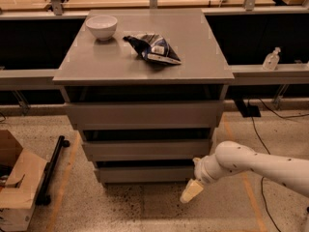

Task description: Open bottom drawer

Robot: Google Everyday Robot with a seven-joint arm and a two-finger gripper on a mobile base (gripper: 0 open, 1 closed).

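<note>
the white arm (260, 166) reaches in low from the right edge, its gripper (191, 191) angled downward.

Cream-tipped gripper (191, 191) low by the front right corner of the grey three-drawer cabinet (198, 47), its white arm (263, 166) cut off at the right edge, inside of the narrow grey bottom drawer (145, 174) hidden in shadow, brown cardboard box (17, 190) left of the cabinet cropped, print on the crumpled dark snack bag (154, 48) unreadable

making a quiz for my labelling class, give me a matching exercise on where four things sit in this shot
1. bowl
2. chip bag
3. bottom drawer
4. end effector

a. low, by the bottom drawer's right end
b. middle of the cabinet top
c. lowest front in the stack
d. back left of the cabinet top

Pairs: 1-d, 2-b, 3-c, 4-a
</note>
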